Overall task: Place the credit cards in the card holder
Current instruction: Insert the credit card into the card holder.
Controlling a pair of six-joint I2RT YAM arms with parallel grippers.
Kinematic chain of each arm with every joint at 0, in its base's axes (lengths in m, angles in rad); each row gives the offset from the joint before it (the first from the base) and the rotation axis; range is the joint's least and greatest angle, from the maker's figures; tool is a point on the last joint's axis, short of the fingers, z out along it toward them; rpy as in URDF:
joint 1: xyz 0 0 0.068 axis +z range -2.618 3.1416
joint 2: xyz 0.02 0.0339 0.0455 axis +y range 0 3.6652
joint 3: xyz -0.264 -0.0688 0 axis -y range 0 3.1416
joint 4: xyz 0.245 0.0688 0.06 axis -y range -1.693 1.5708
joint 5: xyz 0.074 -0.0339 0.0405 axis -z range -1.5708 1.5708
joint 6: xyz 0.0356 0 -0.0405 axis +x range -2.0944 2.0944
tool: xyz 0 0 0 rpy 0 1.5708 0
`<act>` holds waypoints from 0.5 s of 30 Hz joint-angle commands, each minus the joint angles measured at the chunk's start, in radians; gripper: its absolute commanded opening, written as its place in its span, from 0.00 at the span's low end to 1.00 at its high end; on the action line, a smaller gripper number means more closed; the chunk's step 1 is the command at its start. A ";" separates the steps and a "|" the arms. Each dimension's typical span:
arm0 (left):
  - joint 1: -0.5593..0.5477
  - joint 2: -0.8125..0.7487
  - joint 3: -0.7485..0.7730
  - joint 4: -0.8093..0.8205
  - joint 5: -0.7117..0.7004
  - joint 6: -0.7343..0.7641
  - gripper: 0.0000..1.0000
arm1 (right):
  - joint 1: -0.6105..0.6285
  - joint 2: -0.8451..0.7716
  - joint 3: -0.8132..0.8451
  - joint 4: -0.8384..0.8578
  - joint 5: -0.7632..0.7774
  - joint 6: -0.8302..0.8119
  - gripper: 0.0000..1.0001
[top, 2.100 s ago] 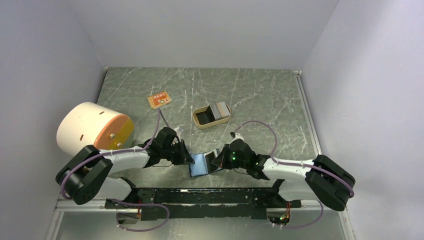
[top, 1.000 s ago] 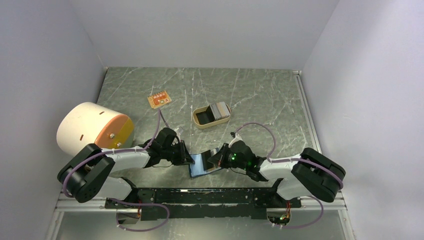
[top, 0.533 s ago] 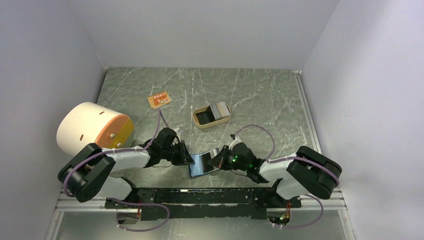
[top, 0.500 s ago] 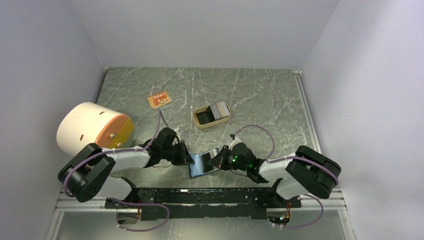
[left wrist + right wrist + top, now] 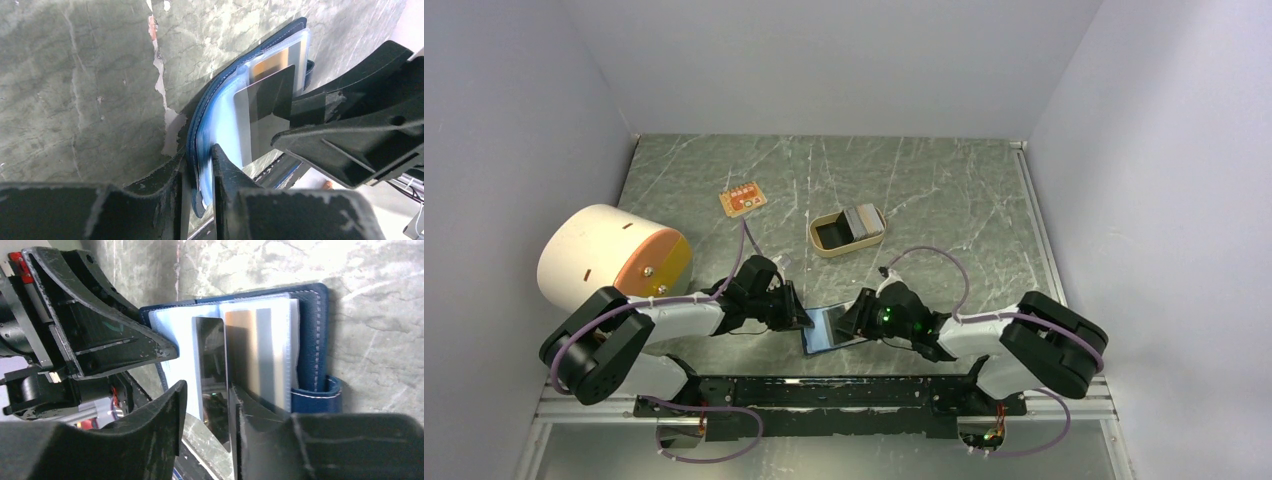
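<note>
We reckon the credit card (image 5: 210, 355) stiff, slick — right pincer (image 5: 206, 388) sits open around its end, left pincer (image 5: 198, 155) clamps the card holder (image 5: 311, 340).

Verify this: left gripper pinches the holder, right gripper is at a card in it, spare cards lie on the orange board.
Wrong place: the top view shows the spare cards in the tan tray, not on the orange board. The rest stands.
</note>
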 commanded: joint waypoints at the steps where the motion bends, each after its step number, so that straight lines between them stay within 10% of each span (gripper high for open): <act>1: 0.003 -0.012 0.008 0.005 0.010 0.004 0.24 | 0.017 -0.055 0.065 -0.254 0.095 -0.039 0.42; 15: 0.003 -0.021 0.001 0.008 0.012 0.005 0.23 | 0.100 -0.019 0.233 -0.564 0.228 -0.101 0.49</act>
